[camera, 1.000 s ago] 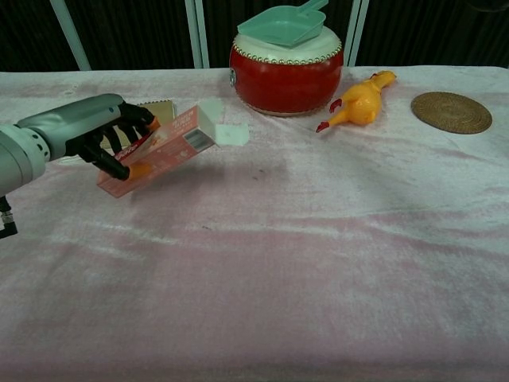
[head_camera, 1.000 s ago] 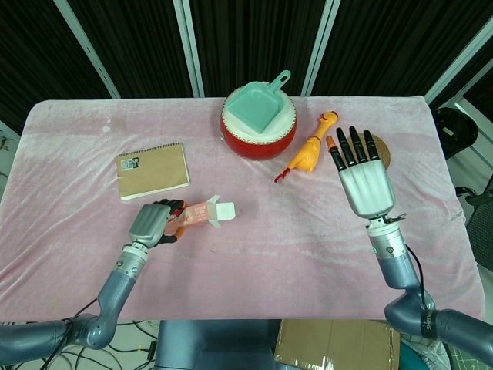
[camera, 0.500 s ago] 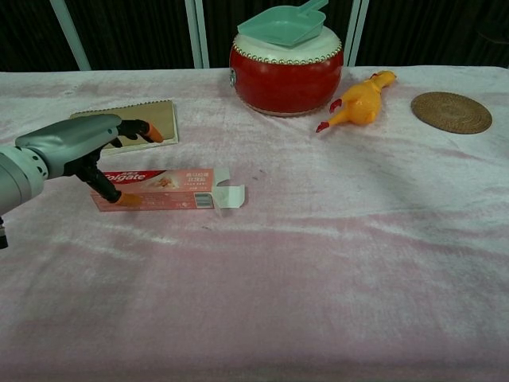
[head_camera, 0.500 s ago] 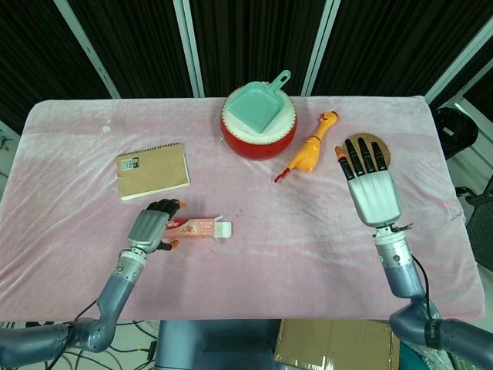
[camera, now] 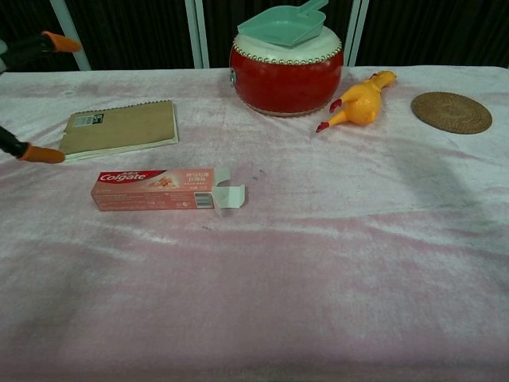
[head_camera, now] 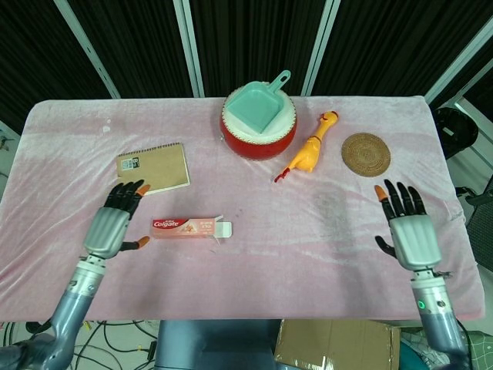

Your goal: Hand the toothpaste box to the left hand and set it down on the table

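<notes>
Head view: we log the toothpaste box [head_camera: 191, 227] flat on the pink table [head_camera: 308, 247], below the notebook [head_camera: 153, 171]. Our left hand [head_camera: 114, 223] is spread and empty just beside it; our right hand [head_camera: 408, 231] is spread, well apart.

Chest view: box [camera: 153, 189] flat, end flap open; only left fingertips [camera: 40, 153] show.

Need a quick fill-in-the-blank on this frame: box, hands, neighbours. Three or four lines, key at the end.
1. The toothpaste box lies flat on the pink ____.
2. The left hand holds ____, its fingers apart.
3. The green dustpan rests on top of the red ____.
4. The rubber chicken lies between the drum and the round woven ____.

Missing words: tablecloth; nothing; drum; coaster
</notes>
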Action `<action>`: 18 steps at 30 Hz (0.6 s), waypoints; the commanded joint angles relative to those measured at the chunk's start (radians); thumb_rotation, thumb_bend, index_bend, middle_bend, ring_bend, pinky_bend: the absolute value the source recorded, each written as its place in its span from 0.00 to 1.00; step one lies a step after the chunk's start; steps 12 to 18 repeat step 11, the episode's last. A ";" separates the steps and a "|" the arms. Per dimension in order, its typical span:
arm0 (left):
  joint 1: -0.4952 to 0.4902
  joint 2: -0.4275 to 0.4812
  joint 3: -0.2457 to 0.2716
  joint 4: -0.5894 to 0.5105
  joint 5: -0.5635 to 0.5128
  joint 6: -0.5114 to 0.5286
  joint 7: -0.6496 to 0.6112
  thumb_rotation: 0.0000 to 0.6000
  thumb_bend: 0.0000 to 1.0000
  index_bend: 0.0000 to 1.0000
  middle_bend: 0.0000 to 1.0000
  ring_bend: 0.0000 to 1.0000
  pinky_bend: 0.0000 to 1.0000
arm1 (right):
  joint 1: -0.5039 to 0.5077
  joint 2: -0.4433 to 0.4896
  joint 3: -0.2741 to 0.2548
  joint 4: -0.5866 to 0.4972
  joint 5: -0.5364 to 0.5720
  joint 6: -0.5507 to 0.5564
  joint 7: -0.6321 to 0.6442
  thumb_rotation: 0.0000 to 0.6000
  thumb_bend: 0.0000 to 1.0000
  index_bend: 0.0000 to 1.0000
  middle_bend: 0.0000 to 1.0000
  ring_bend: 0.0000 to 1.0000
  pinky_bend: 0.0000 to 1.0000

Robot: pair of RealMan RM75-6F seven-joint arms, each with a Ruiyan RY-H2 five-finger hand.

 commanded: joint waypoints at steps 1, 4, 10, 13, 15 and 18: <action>0.083 0.088 0.070 0.006 0.076 0.089 -0.050 1.00 0.09 0.00 0.00 0.00 0.00 | -0.083 0.076 -0.067 -0.063 0.009 0.029 0.078 1.00 0.11 0.00 0.00 0.00 0.07; 0.143 0.137 0.098 0.015 0.113 0.166 -0.090 1.00 0.09 0.00 0.00 0.00 0.00 | -0.128 0.105 -0.081 -0.065 0.003 0.071 0.112 1.00 0.11 0.00 0.00 0.00 0.07; 0.232 0.172 0.100 0.052 0.124 0.262 -0.180 1.00 0.09 0.00 0.00 0.00 0.00 | -0.190 0.109 -0.061 -0.019 0.057 0.122 0.155 1.00 0.11 0.00 0.00 0.00 0.07; 0.239 0.171 0.100 0.063 0.124 0.267 -0.185 1.00 0.09 0.00 0.00 0.00 0.00 | -0.194 0.107 -0.059 -0.012 0.062 0.122 0.159 1.00 0.11 0.00 0.00 0.00 0.07; 0.239 0.171 0.100 0.063 0.124 0.267 -0.185 1.00 0.09 0.00 0.00 0.00 0.00 | -0.194 0.107 -0.059 -0.012 0.062 0.122 0.159 1.00 0.11 0.00 0.00 0.00 0.07; 0.239 0.171 0.100 0.063 0.124 0.267 -0.185 1.00 0.09 0.00 0.00 0.00 0.00 | -0.194 0.107 -0.059 -0.012 0.062 0.122 0.159 1.00 0.11 0.00 0.00 0.00 0.07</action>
